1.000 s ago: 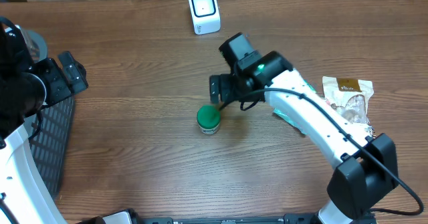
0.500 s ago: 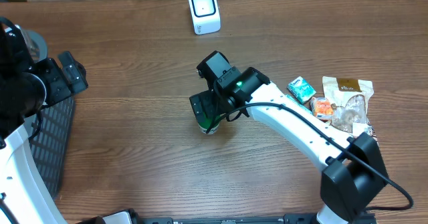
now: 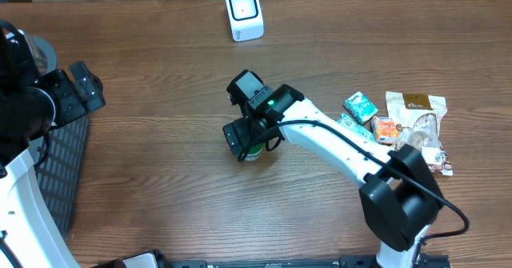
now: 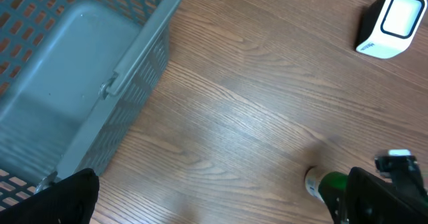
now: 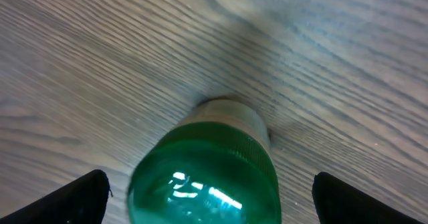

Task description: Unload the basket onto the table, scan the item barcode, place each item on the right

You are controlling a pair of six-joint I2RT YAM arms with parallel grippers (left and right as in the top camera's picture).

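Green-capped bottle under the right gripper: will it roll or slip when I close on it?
The bottle looks round, so an off-centre push would probably roll or spin it. Its green surface shines with glare, suggesting smooth plastic that may slip between the fingers. It looks small, so it is likely light and easily knocked.

1. A brown wooden surface with a clear grain carries everything in view.
2. A grey plastic basket with latticed walls and a smooth floor stands at the left edge of the surface.
3. A cluster of snack packets lies at the right side. A teal packet is leftmost, with an orange packet just beside it on the near side.
4. A brown-topped clear bag lies just right of those two, its contents too small to make out.
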